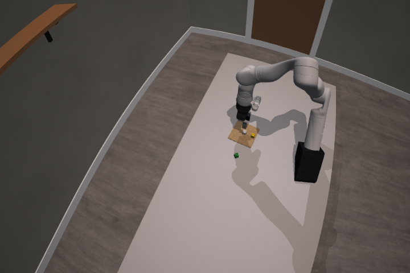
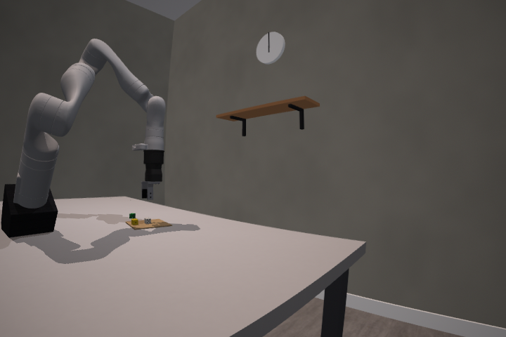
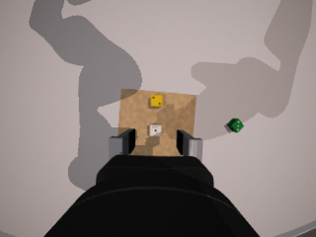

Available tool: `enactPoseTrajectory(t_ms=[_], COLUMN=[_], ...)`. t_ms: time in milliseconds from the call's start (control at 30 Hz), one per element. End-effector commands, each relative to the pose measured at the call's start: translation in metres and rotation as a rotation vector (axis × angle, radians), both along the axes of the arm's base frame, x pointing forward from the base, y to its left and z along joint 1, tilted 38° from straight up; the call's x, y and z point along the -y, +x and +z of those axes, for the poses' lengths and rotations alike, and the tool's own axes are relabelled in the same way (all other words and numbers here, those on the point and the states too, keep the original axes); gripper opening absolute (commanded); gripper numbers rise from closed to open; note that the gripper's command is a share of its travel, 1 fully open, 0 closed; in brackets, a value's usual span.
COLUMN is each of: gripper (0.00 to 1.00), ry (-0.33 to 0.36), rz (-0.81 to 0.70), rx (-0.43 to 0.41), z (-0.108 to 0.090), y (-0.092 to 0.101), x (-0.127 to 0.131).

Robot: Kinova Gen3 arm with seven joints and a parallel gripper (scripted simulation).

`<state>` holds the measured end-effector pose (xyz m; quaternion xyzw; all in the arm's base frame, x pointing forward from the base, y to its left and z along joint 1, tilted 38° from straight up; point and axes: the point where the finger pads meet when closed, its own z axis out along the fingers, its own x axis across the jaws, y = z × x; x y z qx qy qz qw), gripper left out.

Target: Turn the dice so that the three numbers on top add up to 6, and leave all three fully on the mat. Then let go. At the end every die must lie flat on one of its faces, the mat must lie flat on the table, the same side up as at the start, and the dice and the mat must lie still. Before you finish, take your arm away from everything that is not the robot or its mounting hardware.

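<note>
A tan mat (image 1: 235, 135) (image 2: 163, 224) (image 3: 134, 111) lies flat on the table. A white die (image 1: 244, 131) (image 2: 147, 220) (image 3: 156, 129) and a yellow die (image 1: 252, 135) (image 2: 134, 222) (image 3: 157, 101) lie on the mat. A green die (image 1: 236, 155) (image 2: 132, 215) (image 3: 235, 125) lies on the table, off the mat. My gripper (image 1: 245, 123) (image 2: 147, 194) (image 3: 155, 138) is open and empty. It hangs well above the white die and does not touch it. The pips are small but visible.
The arm's black base (image 1: 308, 162) (image 2: 27, 214) stands on the table beside the mat. The table's edge (image 2: 301, 278) is far from the dice. A wall shelf (image 2: 267, 107) is well away.
</note>
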<state>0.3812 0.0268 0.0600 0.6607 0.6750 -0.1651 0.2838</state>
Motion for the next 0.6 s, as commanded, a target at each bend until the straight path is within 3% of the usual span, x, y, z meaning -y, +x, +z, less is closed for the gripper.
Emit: enactPoseTrajectory(t_ms=[0,67,300,333,433,500,533,567], gripper=[1.00,1.00,1.00,1.00,1.00,1.00,0.70,0.70], ry=[-0.010,-0.010,-0.090,-0.090,-0.119,-0.122,-0.122,-0.122], rz=[0.047,0.047,0.416,0.418,0.570,0.586,0.586,0.586], rx=[-0.033,-0.033,-0.313,-0.314,-0.431,-0.444,-0.444,-0.444], z=[-0.007,-0.007,-0.071,-0.071,-0.102,-0.105,-0.105,-0.105], y=[0.002,0.002,0.005,0.005,-0.002,-0.003,-0.003,-0.003], x=[-0.009,-0.009,-0.078,-0.078,-0.107,-0.110,-0.110,-0.110])
